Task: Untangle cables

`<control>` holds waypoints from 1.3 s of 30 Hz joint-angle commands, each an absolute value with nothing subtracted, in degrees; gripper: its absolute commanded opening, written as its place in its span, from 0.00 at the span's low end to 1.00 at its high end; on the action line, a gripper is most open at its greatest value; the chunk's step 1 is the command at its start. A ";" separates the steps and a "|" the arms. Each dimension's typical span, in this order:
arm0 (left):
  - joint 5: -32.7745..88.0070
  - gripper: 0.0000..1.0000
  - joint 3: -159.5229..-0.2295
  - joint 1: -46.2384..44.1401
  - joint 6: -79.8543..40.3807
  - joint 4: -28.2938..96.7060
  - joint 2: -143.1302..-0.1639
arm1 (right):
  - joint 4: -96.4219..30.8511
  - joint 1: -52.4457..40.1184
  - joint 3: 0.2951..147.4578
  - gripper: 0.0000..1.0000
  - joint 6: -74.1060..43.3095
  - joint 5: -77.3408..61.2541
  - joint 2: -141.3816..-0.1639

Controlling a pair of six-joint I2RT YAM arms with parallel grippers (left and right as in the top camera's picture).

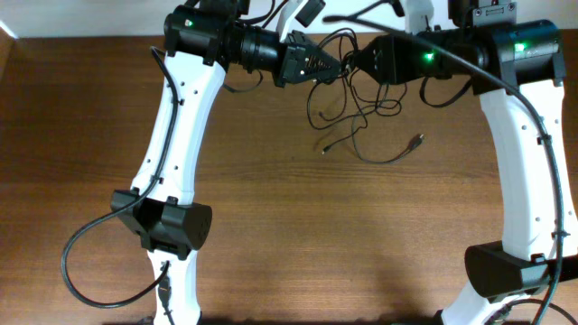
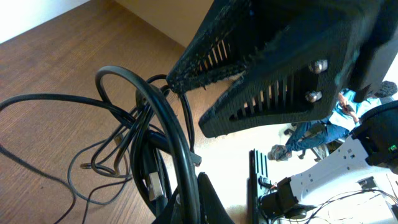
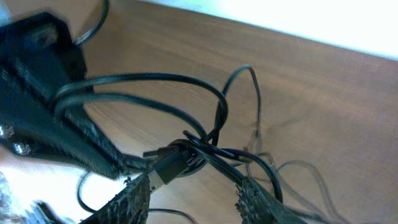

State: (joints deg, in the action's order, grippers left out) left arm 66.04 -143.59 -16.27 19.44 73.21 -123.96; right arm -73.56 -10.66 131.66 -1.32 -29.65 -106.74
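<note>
The cables (image 1: 348,97) are a bunch of thin black cords at the far middle of the wooden table. Two loose ends with small plugs (image 1: 323,145) (image 1: 417,141) lie nearer the front. Both grippers meet over the top of the bunch. My left gripper (image 1: 334,65) is shut on the cables (image 2: 134,118), with a silvery plug (image 2: 153,185) beside its fingers (image 2: 186,190). My right gripper (image 3: 196,193) is open, its two fingers either side of the knot (image 3: 208,146) and a black plug (image 3: 166,169). It faces the left gripper (image 3: 121,163) closely.
The far table edge and a light wall run just behind the grippers (image 3: 298,25). The white arms stand at left (image 1: 176,135) and right (image 1: 524,162) with their own thick black cables. Bare wooden tabletop (image 1: 343,235) lies in front.
</note>
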 commanded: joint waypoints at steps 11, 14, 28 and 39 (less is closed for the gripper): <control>67.48 0.00 -144.49 -17.26 18.90 72.88 -121.47 | -67.61 -10.87 131.68 0.49 -28.60 -26.15 -114.89; 65.41 0.00 -144.49 -17.08 18.87 72.88 -121.47 | -68.84 -11.25 131.68 0.44 -25.89 -26.79 -115.37; 24.36 0.00 -144.49 -17.10 -1.48 60.51 -121.47 | -84.25 -9.21 131.70 0.04 -4.69 -35.31 -111.37; 21.04 0.07 -144.49 -17.10 -1.76 60.23 -121.47 | -89.45 3.60 131.70 0.04 -4.84 -24.71 -91.64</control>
State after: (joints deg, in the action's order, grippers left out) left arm 24.53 -143.59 -17.56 -1.21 60.55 -123.94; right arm -87.57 -0.03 131.61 -5.52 -27.03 -93.27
